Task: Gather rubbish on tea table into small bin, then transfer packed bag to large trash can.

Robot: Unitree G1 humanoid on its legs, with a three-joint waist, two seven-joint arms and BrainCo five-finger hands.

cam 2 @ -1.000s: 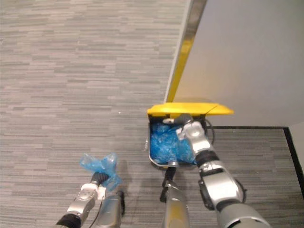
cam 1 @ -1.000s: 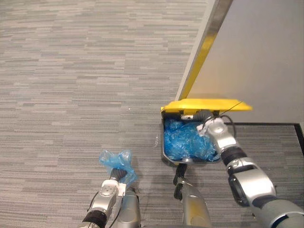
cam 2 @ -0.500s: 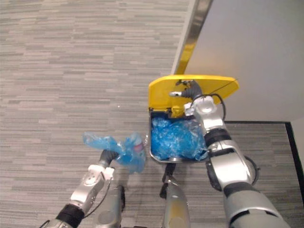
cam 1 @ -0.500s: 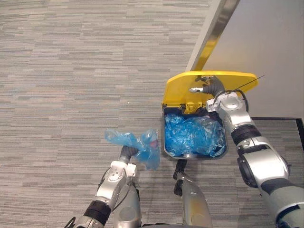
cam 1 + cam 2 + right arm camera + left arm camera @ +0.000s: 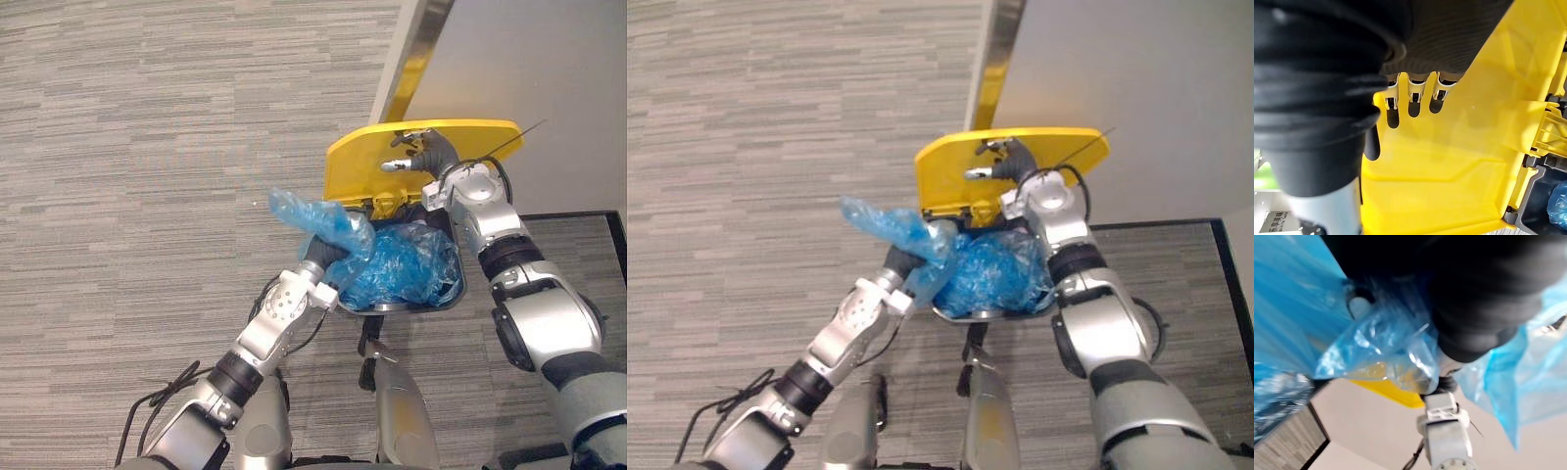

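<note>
Blue plastic of the packed bag (image 5: 328, 223) is bunching in the left hand (image 5: 315, 266), whose fingers are curling round its neck. Just past that hand, the large trash can (image 5: 397, 306) is gaping, blue liner (image 5: 411, 262) inside. The right hand (image 5: 429, 157) is pressing straight fingers against the raised yellow lid (image 5: 358, 168), with the wall (image 5: 549, 78) behind it.

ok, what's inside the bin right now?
A crumpled blue liner fills the bin; anything beneath it is hidden. The bag, held by the left hand, is at the rim, not yet inside.
</note>
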